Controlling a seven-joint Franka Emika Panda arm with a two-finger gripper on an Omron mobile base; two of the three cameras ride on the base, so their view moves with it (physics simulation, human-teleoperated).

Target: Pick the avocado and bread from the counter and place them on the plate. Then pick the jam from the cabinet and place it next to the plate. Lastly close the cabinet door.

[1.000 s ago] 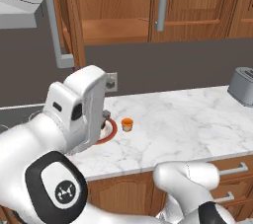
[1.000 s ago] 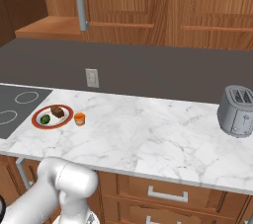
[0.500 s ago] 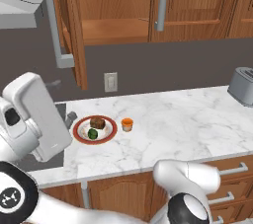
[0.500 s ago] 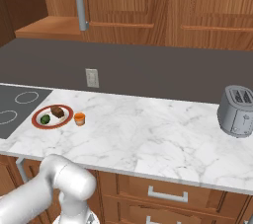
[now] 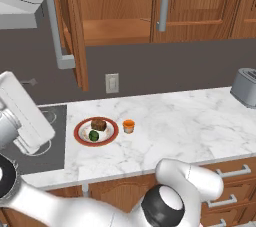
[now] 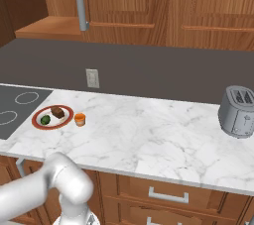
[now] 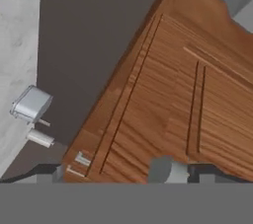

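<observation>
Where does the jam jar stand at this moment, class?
In the left base view the jam stands on the white counter just right of the plate, apart from its rim, below the wall socket.

Glossy white rounded arm casing [image 5: 65, 211] along the bottom of the left base view, smooth and seamless, with soft grey shading. Pale grey round joint cap [image 5: 161, 207] ringed in black at lower centre, a dark disc at the lower left edge. Blocky white link [image 5: 20, 113] with a grey underside at the left edge. In the right base view, a bulbous white elbow segment [image 6: 54, 189] at lower left, narrowing to a grey collar at the bottom edge.
</observation>
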